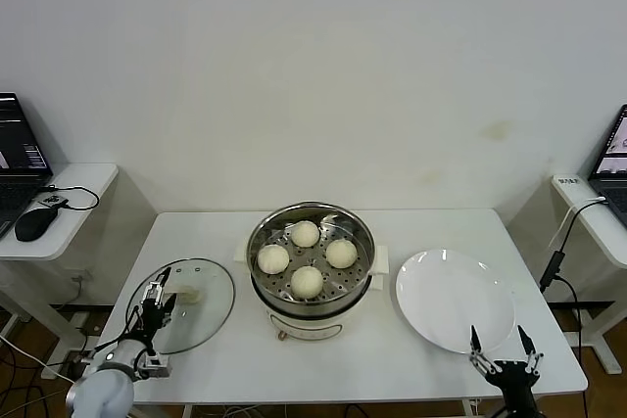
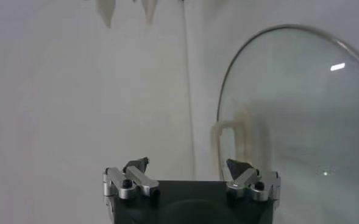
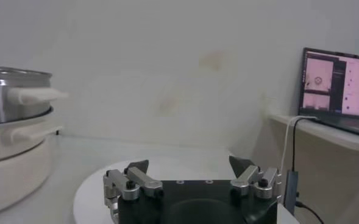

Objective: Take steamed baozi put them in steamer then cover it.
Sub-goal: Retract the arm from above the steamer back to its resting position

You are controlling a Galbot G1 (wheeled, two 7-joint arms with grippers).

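Open left pincer (image 1: pixel 157 302) hovers over flat-lying cover (image 1: pixel 182 318); right pincer (image 1: pixel 504 349) open too.

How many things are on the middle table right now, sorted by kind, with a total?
Buns: 4, all inside the steamer
Steamer: 1
Glass lid: 1, lying beside the steamer
White plate: 1, empty
Total: 7
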